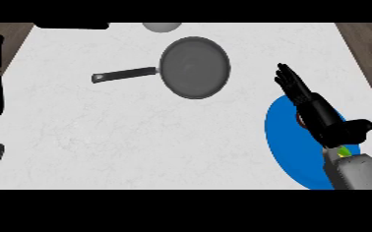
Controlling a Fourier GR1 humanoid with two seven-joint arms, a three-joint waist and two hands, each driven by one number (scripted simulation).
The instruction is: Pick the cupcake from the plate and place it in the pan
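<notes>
Your right hand (314,109) hangs over the blue plate (285,142), fingers straight, holding nothing. The cupcake (299,119) sits there, mostly hidden. The pan (195,68) is empty; everything's left.

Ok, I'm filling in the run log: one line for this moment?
right hand: open, over blue round plate | cupcake: mostly hidden | dark grey frying pan: empty | left hand: just in view at the left edge

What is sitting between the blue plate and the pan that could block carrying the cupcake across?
Nothing visible. The counter between the blue plate and the pan is bare white surface. The right hand lies over the plate and hides most of the cupcake. The grey object at the far edge lies beyond the pan, off that path.
</notes>
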